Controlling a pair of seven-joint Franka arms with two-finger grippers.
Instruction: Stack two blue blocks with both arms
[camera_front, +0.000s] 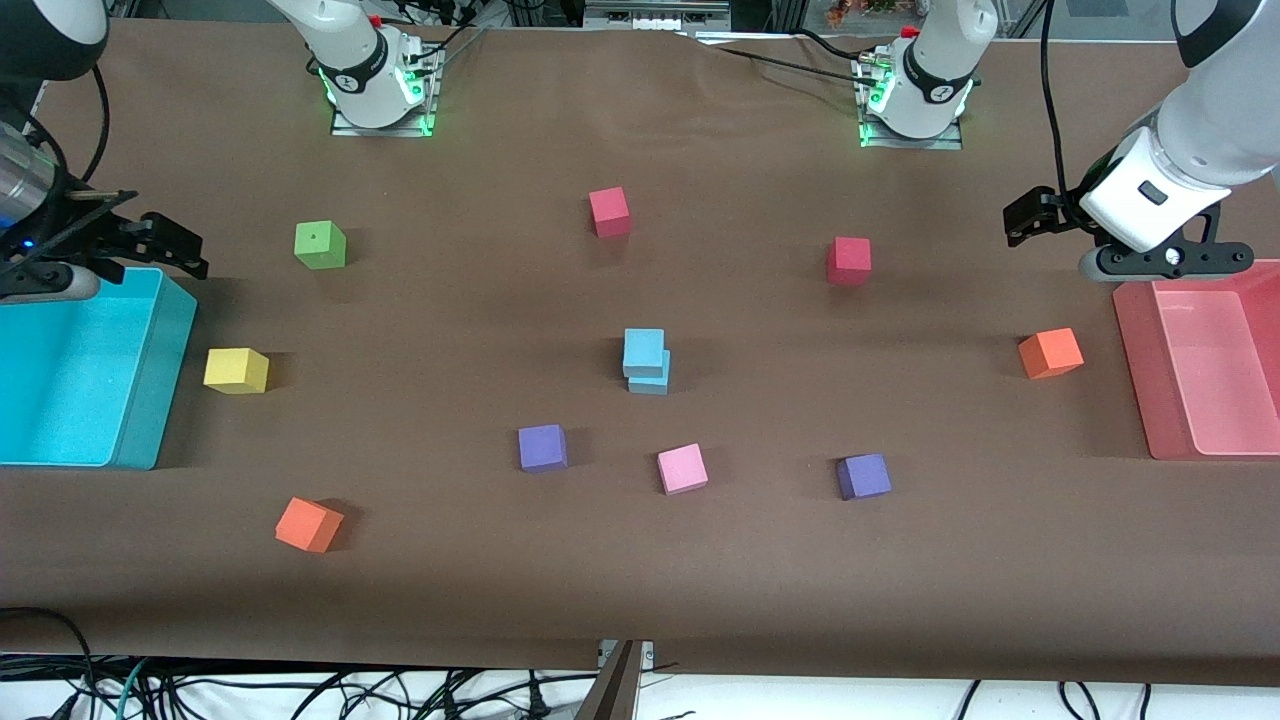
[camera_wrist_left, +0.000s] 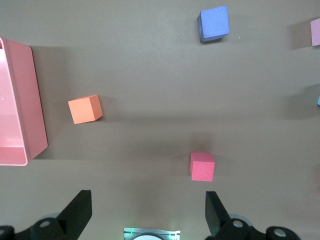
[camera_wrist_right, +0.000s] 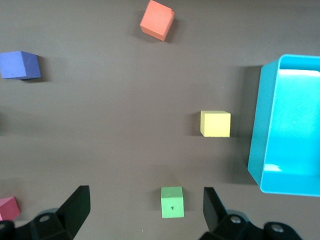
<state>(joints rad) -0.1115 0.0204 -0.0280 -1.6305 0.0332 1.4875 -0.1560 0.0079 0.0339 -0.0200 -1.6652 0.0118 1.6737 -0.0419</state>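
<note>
**A:** Which step are you at?

**B:** Your stack looks finished. In the middle of the table one of the two blue blocks (camera_front: 644, 351) sits on the other, turned a little so the lower cube's edge shows underneath. Nothing holds them.

**A:** And your grippers?

**B:** Taking the front view from its left: your right gripper (camera_front: 165, 243) hangs over the rim of the cyan bin (camera_front: 150, 400) at the right arm's end, jaws spread and empty. Your left gripper (camera_front: 1035, 215) hangs just by the pink tray (camera_front: 1140, 380) at the left arm's end, jaws also spread, holding nothing. The left arm waits; the right arm is moving.

**A:** So what does your next move call for?

**B:** Probably nothing but keeping clear; the top cube sits slightly off square.

**A:** How will they handle?

**B:** Matte, sharp-edged cubes that look like foam, on a dull brown cloth (camera_front: 640, 580). The bins look like smooth plastic.
</note>
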